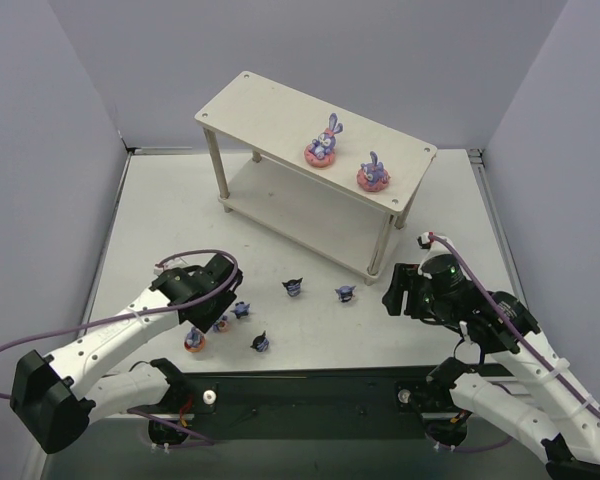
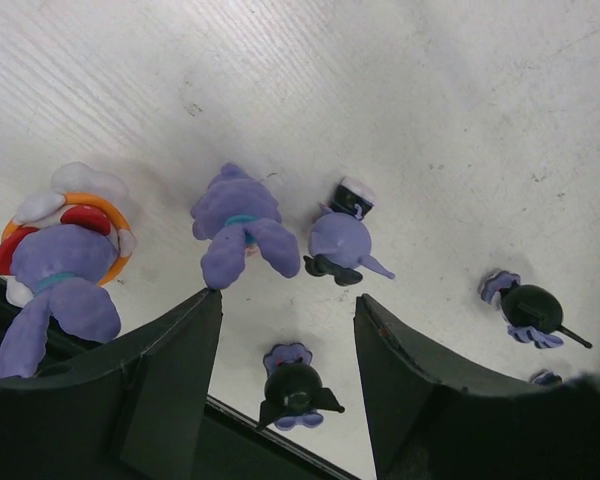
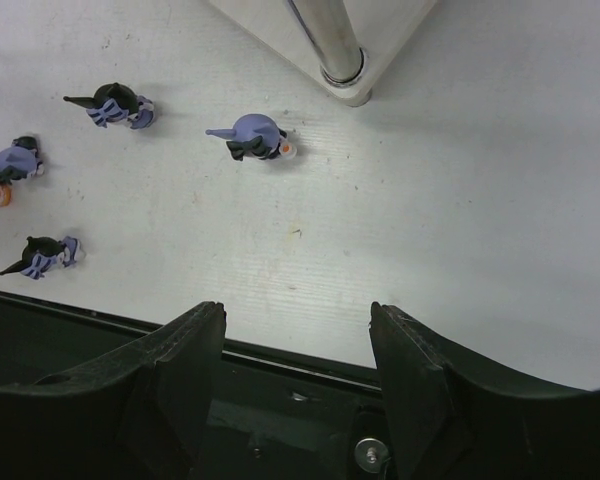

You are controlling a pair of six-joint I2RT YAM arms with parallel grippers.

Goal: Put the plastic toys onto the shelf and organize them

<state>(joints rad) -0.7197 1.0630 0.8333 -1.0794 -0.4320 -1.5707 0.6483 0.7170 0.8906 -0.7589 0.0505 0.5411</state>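
Well, two of the purple rabbits already sit on the top board of the shelf (image 1: pixel 265 105): one rabbit (image 1: pixel 323 143) is near the middle and the other rabbit (image 1: pixel 373 173) is toward the right end, both on pinkish bases. The rest of the toys are down on the counter (image 1: pixel 160 220) in front of it.

The left fingers (image 2: pixel 180 370) are spread wide with nothing gripped, low over the near cluster. An orange-based rabbit (image 2: pixel 60 265) stands off to one side. A second purple rabbit (image 2: pixel 242 228) is just past one fingertip, with a small dark blue figure (image 2: pixel 342 240) right beside it. Another dark figure (image 2: pixel 295 385) shows in the gap between the fingers, though I can't tell whether anything touches it.

The right fingers (image 3: pixel 180 380) are also wide and empty, above bare counter near the shelf's front right leg (image 3: pixel 330 40). A lone blue figure (image 3: pixel 255 135) stands close to that leg's foot.
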